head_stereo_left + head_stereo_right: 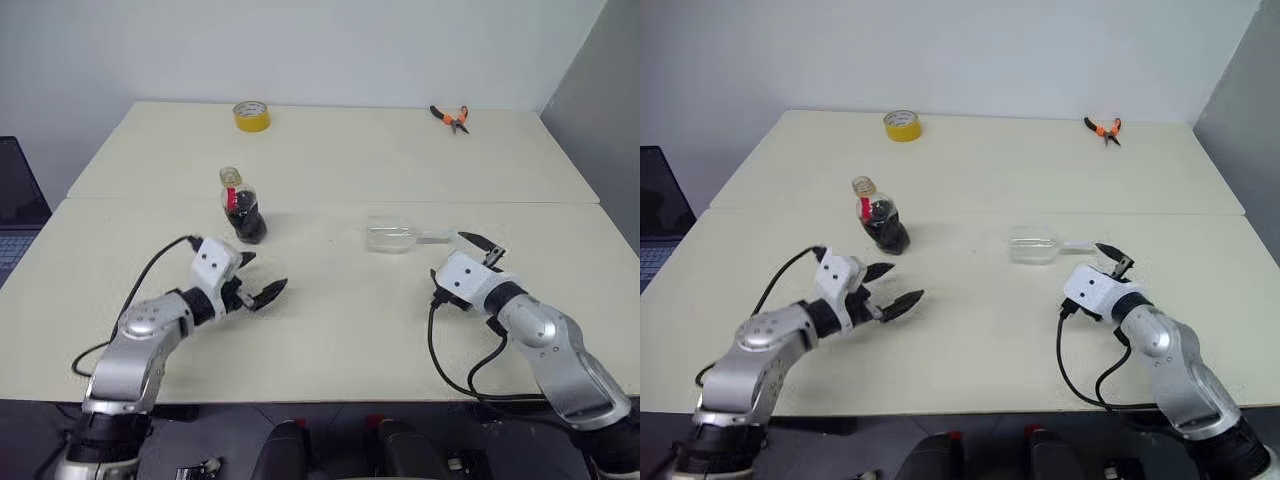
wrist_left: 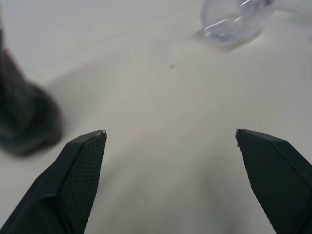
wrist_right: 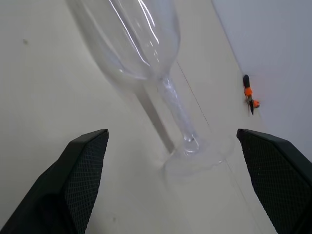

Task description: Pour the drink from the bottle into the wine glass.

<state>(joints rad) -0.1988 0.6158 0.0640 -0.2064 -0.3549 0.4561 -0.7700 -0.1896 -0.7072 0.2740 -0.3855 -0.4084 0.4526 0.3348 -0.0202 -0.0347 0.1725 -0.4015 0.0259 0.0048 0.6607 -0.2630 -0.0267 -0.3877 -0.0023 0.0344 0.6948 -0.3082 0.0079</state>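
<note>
Flanking far table edge, tape roll (image 1: 251, 115), pliers (image 1: 451, 117)

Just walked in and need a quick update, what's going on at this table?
Nothing is held. The wine glass lies on its side, empty, just ahead of the open right gripper. The bottle of dark drink stands uncapped beyond the open left gripper. A yellow tape roll and pliers sit at the table's far edge.

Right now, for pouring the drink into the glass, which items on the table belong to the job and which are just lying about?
Belongs to the job:
- bottle, upright, uncapped, holding the dark drink
- wine glass, lying on its side, empty

Just lying about:
- yellow tape roll, at the table's far edge
- orange-handled pliers, far right
- laptop, beside the table's left edge
</note>
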